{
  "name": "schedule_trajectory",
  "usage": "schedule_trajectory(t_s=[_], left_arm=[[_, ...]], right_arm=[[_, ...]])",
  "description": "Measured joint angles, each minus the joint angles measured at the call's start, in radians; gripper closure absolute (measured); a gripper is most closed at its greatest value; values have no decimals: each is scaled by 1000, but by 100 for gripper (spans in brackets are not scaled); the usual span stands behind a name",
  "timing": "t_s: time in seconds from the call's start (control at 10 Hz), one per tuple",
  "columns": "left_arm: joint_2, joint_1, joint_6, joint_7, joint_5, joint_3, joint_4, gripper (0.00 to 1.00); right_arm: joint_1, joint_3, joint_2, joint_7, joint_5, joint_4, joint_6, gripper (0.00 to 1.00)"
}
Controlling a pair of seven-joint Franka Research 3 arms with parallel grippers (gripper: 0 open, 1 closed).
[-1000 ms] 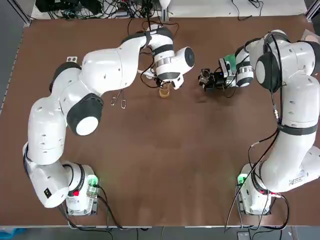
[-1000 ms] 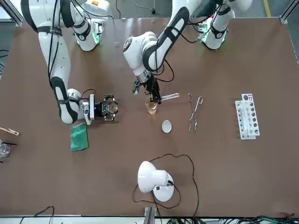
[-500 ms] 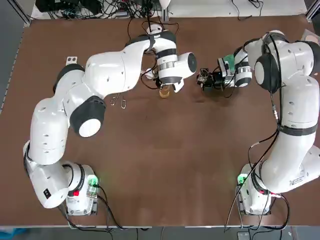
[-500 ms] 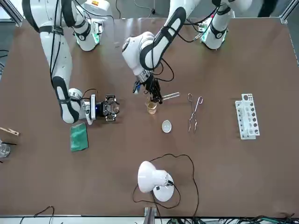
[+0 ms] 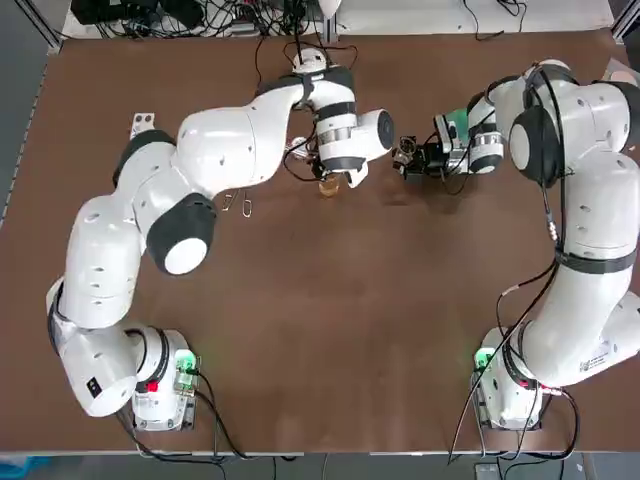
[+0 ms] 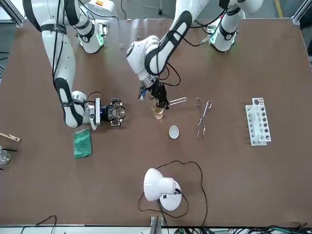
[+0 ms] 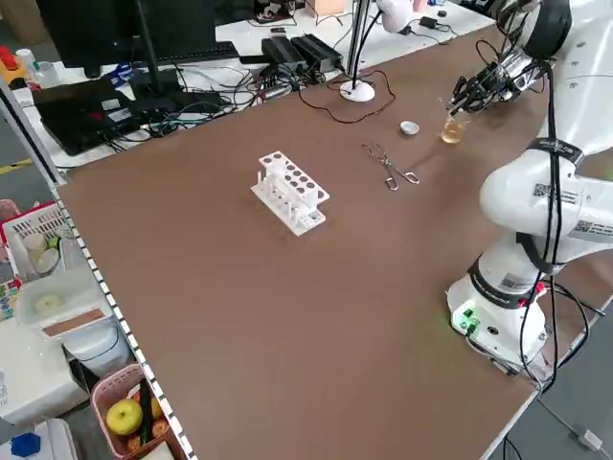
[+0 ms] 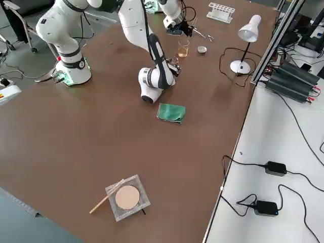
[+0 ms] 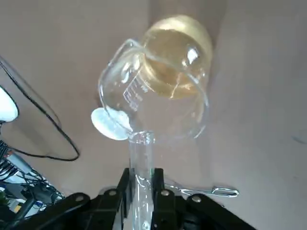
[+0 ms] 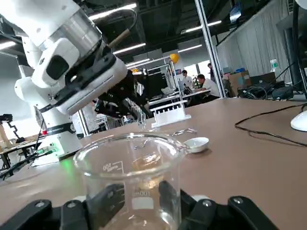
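Surface (image 5: 320, 330) of brown board carries 2 white arms, their bases at its near edge. Of these, the left arm (image 5: 215, 150) stretches toward the far edge and ends about midway along the surface's width. The right arm (image 5: 590, 140) bends in from the right edge and lies low, its wrist level with the surface.

Close to the middle of the far edge stands a desk lamp (image 6: 161, 187), with its black cable (image 6: 195, 168) looping beside it. Toward the left edge lies a white tube rack (image 6: 257, 127), well apart from both arms. Toward the right edge, just beyond the right wrist, lies a green cloth (image 6: 82, 143). Between the rack and the left arm's tip lie metal tongs (image 6: 202, 117).

Low at the surface, the right end effector (image 6: 116, 112) is clamped on a clear beaker (image 10: 132, 172), which is upright with 1 black finger (image 10: 108, 201) on each side of the glass.

Pointing down, the left end effector (image 9: 141, 178) is closed on a glass test tube (image 9: 141, 148). The tube's end reaches the rim of a small beaker of amber liquid (image 6: 158, 111); whether glass touches glass I cannot tell. That beaker stands upright at mid-width in the half nearer the far edge, near the right end effector but apart from it. Near it, on the far-edge side, sits a small white dish (image 6: 173, 131).
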Motion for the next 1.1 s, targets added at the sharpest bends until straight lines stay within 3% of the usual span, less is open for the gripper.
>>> schedule_trajectory(t_s=[1.1], left_arm=[[4, 22, -31, -20, -3, 6, 80, 79]], right_arm=[[2, -1, -5, 21, 2, -1, 1, 57]])
